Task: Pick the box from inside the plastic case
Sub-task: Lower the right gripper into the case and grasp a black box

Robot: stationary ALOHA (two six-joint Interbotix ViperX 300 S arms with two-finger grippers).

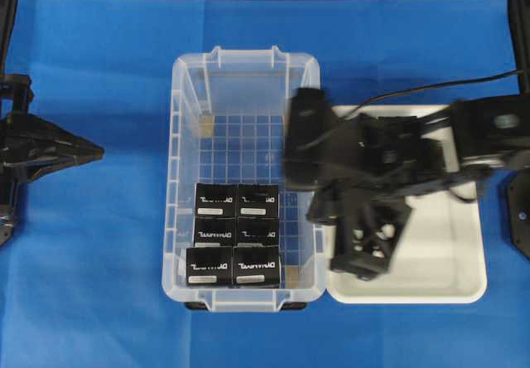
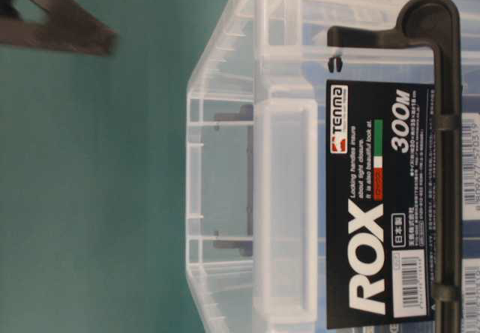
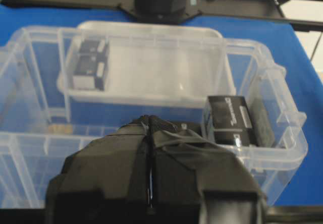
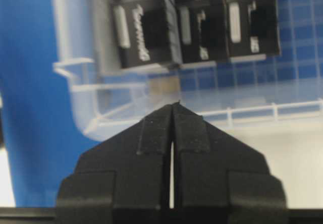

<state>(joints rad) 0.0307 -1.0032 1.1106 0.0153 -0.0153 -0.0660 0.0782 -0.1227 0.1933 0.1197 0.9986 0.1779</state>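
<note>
The clear plastic case (image 1: 189, 136) sits mid-table on the blue cloth. Several black boxes (image 1: 214, 231) with white lettering stand packed in its near half. My right gripper (image 1: 317, 212) hangs shut and empty at the case's right rim, reaching over from the tray side. In the right wrist view its closed tips (image 4: 173, 107) point across the rim (image 4: 252, 110) at the row of boxes (image 4: 146, 32). My left gripper (image 1: 98, 150) is shut and empty well left of the case. Its closed tips (image 3: 150, 119) face the case wall (image 3: 282, 108) and the boxes (image 3: 229, 118).
A shallow white tray (image 1: 439, 289) lies right of the case, partly under the right arm. Through the case, two dark boxes (image 3: 90, 65) show in the tray (image 3: 151, 77). The table-level view is filled by the case's labelled end wall (image 2: 285, 198).
</note>
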